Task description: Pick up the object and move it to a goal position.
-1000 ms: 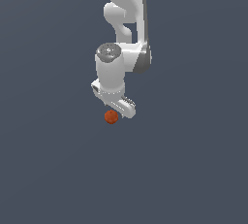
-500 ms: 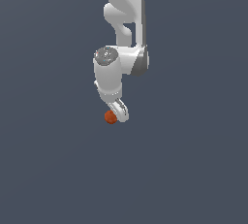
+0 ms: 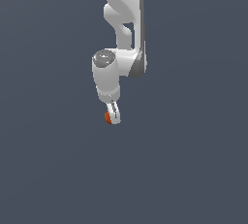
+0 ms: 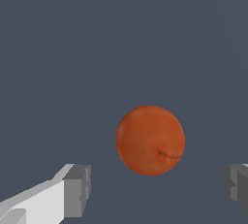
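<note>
The object is a small orange-red ball lying on the flat dark grey floor. In the wrist view my gripper stands open, with one grey fingertip on each side of the ball and a gap showing between each pad and the ball. In the exterior view the gripper points down and is seen edge-on. The ball peeks out from behind the near finger at its tip, on the exterior view's left.
The white arm comes down from the top of the exterior view. Around it lies only the plain dark grey floor.
The wrist has turned, so the fingers went from spread side by side to edge-on. The gripper has come down so its tips are level with the ball, which has not moved.
</note>
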Action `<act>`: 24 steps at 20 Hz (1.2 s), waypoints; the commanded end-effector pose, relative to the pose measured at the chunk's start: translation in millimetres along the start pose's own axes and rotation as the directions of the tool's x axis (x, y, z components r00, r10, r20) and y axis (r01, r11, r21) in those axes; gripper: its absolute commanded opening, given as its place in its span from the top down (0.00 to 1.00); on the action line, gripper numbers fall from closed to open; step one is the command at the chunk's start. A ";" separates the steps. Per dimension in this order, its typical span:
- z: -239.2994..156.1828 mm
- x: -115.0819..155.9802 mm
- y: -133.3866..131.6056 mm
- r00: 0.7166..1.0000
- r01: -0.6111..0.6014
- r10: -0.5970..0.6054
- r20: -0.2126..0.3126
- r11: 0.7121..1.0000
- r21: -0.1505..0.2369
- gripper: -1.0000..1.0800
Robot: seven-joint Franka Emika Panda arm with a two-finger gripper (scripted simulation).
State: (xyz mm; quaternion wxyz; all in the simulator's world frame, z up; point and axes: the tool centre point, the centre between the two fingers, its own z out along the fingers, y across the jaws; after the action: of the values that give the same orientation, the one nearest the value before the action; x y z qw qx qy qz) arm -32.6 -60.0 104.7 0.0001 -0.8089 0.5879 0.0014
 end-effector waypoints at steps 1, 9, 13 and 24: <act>2.5 1.3 2.1 0.998 -0.057 0.057 -0.001 0.998 0.001 0.04; 7.1 3.8 6.2 0.988 -0.157 0.157 -0.002 0.988 0.002 0.04; 7.6 4.0 6.6 0.985 -0.170 0.170 -0.002 0.985 0.002 0.04; 42.0 4.0 7.8 0.986 -0.169 0.169 -0.002 0.986 0.002 0.04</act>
State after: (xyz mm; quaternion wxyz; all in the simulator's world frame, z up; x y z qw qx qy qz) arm -38.3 -66.0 70.9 0.0001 -0.7565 0.6540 -0.0001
